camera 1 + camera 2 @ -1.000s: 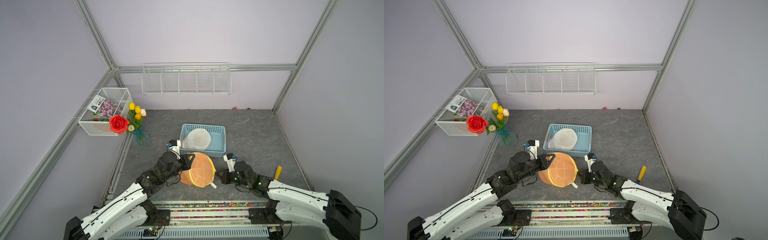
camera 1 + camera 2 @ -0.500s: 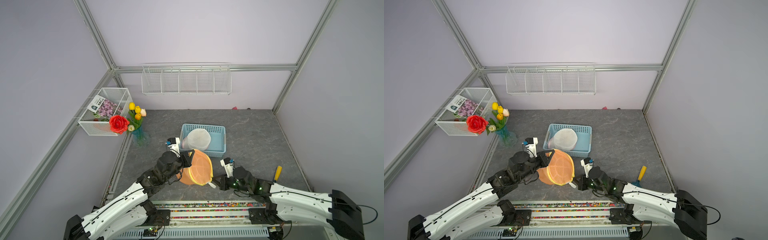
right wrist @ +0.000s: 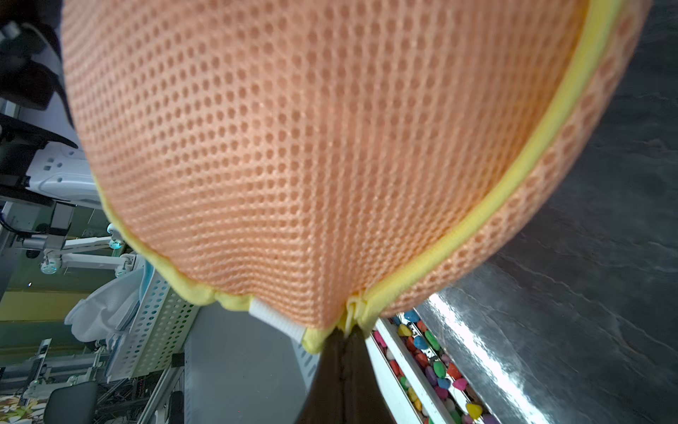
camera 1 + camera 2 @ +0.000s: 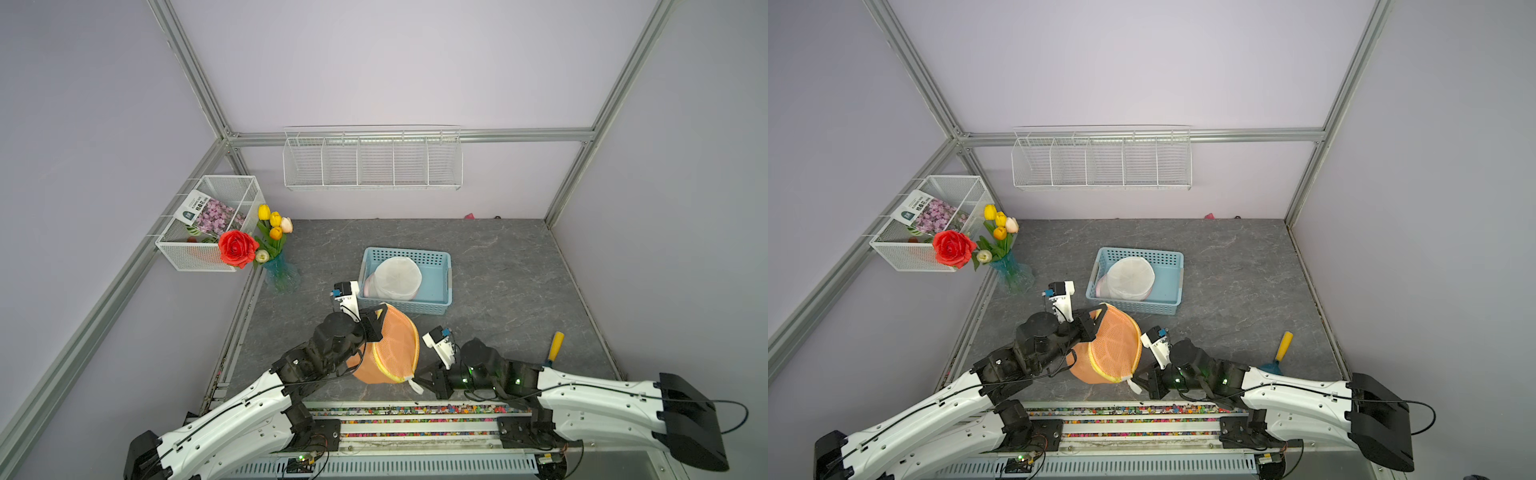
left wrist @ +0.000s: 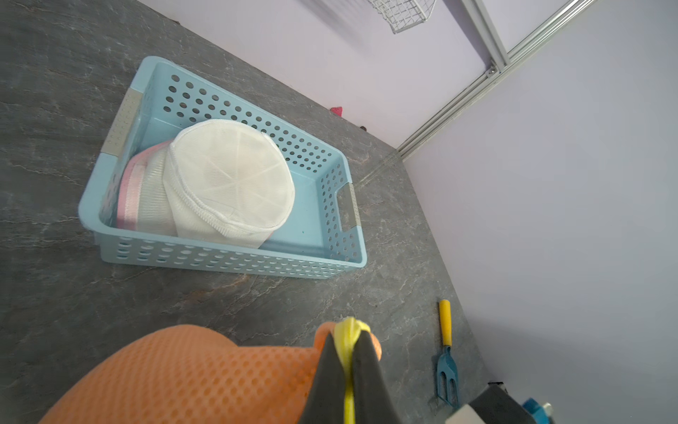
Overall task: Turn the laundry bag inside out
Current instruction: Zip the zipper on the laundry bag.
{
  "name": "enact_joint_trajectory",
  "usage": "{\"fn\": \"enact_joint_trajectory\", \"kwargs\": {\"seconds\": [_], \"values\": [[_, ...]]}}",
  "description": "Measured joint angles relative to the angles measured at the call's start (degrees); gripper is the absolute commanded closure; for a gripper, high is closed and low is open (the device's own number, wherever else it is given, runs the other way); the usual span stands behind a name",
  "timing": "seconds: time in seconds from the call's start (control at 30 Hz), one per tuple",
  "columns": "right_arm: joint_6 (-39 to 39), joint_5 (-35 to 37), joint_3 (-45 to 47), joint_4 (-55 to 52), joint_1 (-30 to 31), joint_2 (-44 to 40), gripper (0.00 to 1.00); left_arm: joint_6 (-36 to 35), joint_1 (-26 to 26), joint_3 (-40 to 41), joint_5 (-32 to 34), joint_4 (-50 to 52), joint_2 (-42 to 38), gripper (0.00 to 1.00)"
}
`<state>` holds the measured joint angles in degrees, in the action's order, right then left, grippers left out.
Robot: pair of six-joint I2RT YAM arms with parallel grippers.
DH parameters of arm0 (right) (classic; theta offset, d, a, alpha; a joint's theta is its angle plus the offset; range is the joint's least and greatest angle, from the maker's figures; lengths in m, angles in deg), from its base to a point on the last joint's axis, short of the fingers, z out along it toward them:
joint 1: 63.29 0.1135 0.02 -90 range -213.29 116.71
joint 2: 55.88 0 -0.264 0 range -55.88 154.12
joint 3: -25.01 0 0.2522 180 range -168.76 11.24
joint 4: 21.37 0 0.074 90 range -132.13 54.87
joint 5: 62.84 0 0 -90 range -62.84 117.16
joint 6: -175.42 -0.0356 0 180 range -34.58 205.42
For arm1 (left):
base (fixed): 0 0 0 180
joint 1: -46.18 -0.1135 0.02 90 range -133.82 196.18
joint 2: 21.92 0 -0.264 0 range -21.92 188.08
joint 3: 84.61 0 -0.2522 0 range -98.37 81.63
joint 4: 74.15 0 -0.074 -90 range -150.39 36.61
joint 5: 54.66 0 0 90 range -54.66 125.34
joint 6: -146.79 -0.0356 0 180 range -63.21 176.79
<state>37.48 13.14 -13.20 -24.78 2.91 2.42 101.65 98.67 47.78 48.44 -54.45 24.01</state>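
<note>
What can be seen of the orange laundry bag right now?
The orange laundry bag is a round, domed pouch of honeycomb mesh, edged with a yellow band that carries a small white tab. It hangs stretched between two grips: the left gripper is shut on the yellow edge at the far side, the right gripper on it at the near side. It appears lifted off the grey table, in front of the blue basket.

White arms (image 4: 598,395) with black joints and thin black cables.
</note>
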Motion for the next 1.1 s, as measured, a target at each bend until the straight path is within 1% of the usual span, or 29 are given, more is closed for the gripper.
{"fn": "enact_joint_trajectory", "kwargs": {"seconds": [0.2,0.27,0.43,0.53,0.63,0.73,0.93,1.03,1.1], "values": [[0.3,-0.9,-1.0,1.1,0.0,-0.1,1.00,-1.7,0.1,0.0,3.2,0.4,-0.4,1.00],[0.5,-1.2,-1.8,0.0,0.0,-0.7,1.00,-2.7,0.1,-0.2,4.3,1.8,-0.5,1.00],[1.9,0.4,-5.4,-8.0,0.1,-7.4,1.00,-4.6,0.1,-1.2,9.5,7.5,-3.2,1.00],[2.2,0.9,-5.7,-8.9,0.4,-11.7,1.00,-5.6,0.1,-1.2,12.8,9.0,-6.3,1.00],[2.4,0.9,-5.7,-8.1,0.6,-12.1,1.00,-6.2,0.2,-1.4,13.5,9.0,-7.1,1.00],[2.4,0.0,-5.7,-6.2,0.6,-8.3,1.00,-6.2,0.2,-1.6,13.5,8.7,-5.9,1.00],[3.4,-4.1,-10.7,-2.7,1.8,6.6,1.00,-5.9,0.1,-1.6,14.0,7.6,-1.7,1.00],[4.3,-4.7,-13.1,-1.5,3.6,10.8,1.00,-6.2,0.0,-1.6,15.1,7.7,-0.9,1.00],[5.0,-4.7,-14.5,-1.5,4.7,11.6,1.00,-7.0,-0.2,-1.6,14.6,7.6,-1.0,1.00]]}}
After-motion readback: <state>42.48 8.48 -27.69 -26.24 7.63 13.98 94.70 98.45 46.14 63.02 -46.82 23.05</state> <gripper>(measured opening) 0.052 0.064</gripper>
